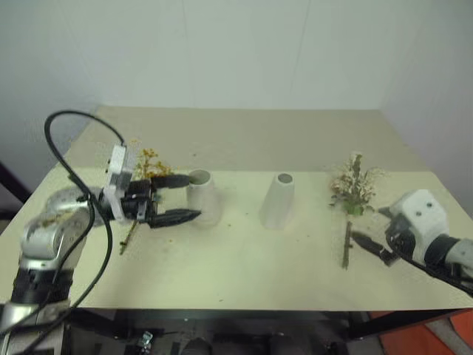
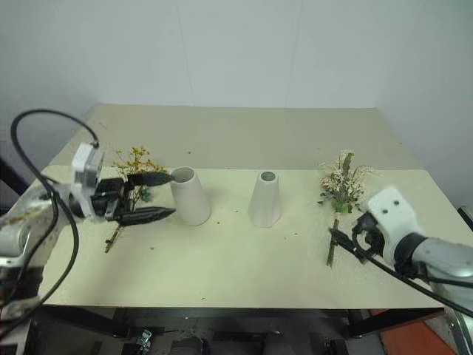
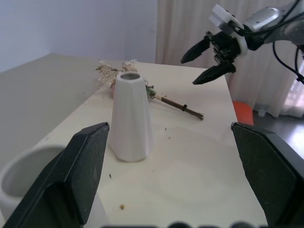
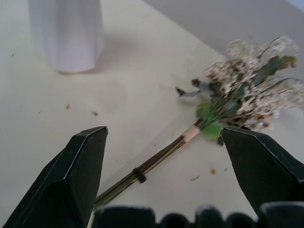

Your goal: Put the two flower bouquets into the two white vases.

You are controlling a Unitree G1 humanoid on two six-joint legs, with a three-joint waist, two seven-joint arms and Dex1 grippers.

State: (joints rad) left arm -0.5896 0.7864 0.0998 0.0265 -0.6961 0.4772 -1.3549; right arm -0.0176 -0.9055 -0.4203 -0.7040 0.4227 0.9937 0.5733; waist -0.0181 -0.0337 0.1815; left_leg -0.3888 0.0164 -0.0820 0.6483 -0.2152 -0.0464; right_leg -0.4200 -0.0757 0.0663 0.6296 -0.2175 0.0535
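Bouquets both flat on the beige tabletop [image 1: 244,259], neither in a vase. Yellow bouquet [image 2: 134,164] at the robot's left, small yellow blossoms toward the far side, thin stem running back toward the near edge, partly hidden behind the left gripper [image 2: 164,196]. Cream-sprigged bouquet [image 1: 355,181] at the robot's right, cream sprigs and green leaves at the far end, bound brown stem [image 4: 142,173] pointing toward the near edge.

Wide-mouthed vase [image 1: 202,196] upright, left of centre. Narrow-necked cone vase [image 1: 279,200] upright, just right of it, the two well apart from each other. Cone vase also seen from the left wrist [image 3: 129,116], with the cream-sprigged bouquet lying behind it.

Left gripper level above the tabletop, pointed toward the wide-mouthed vase, black fingers [image 1: 177,217] spread apart, released, holding nothing; fingertips close to the vase wall, contact not clear. Right gripper [image 2: 347,244] near the stem end of the cream-sprigged bouquet, fingers [image 4: 76,175] spread wide to either side of the stem, released, nothing grasped. Small flecks of plant debris scattered on the tabletop between the vases and the near edge.
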